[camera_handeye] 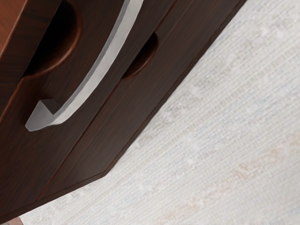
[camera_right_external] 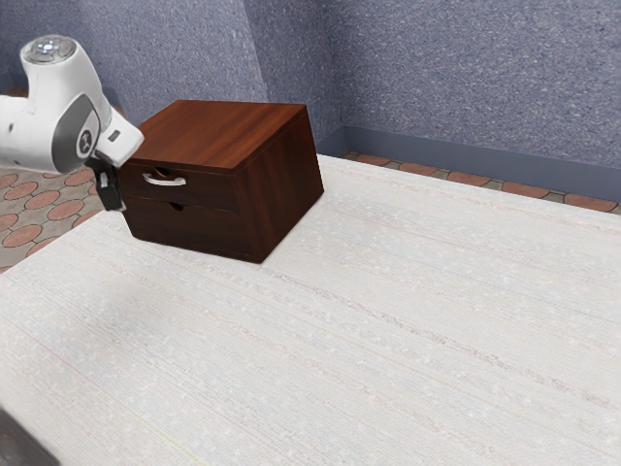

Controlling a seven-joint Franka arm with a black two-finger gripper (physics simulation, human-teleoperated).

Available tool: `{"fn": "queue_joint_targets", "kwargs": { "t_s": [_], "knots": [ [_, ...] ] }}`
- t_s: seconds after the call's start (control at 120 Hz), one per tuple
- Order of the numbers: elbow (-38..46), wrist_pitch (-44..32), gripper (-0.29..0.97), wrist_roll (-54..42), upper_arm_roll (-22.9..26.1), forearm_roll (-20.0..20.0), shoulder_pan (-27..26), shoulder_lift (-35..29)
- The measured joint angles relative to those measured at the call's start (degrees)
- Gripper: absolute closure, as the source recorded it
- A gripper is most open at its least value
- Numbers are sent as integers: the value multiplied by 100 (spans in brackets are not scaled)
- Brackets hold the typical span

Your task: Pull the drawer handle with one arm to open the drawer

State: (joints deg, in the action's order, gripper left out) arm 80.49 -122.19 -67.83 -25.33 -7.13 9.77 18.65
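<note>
A dark wooden drawer box (camera_right_external: 243, 146) stands on the white table (camera_right_external: 388, 320) near its far left corner. The upper drawer front carries a pale curved handle (camera_right_external: 163, 179) and looks flush with the box. My black gripper (camera_right_external: 110, 189) hangs just off the handle's end toward the exterior view's left, at about handle height and apart from it. In the wrist view the grey handle (camera_handeye: 89, 79) runs close across the dark drawer front (camera_handeye: 28, 154), with a rounded finger recess (camera_handeye: 140, 56) in the lower panel beside it.
The table's left edge runs just below my hand, with a brick-tiled floor (camera_right_external: 39, 209) beyond it. A blue wall (camera_right_external: 437, 68) closes the back. Bare tabletop (camera_handeye: 225, 140) spreads in front of the box and toward the exterior view's right.
</note>
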Motion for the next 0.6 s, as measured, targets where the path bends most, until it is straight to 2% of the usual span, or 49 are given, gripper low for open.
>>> {"fn": "queue_joint_targets", "kwargs": {
  "t_s": [0.6],
  "knots": [
    [-332, -3, 0, -769, 550, -44, 222, 399]
  ]
}}
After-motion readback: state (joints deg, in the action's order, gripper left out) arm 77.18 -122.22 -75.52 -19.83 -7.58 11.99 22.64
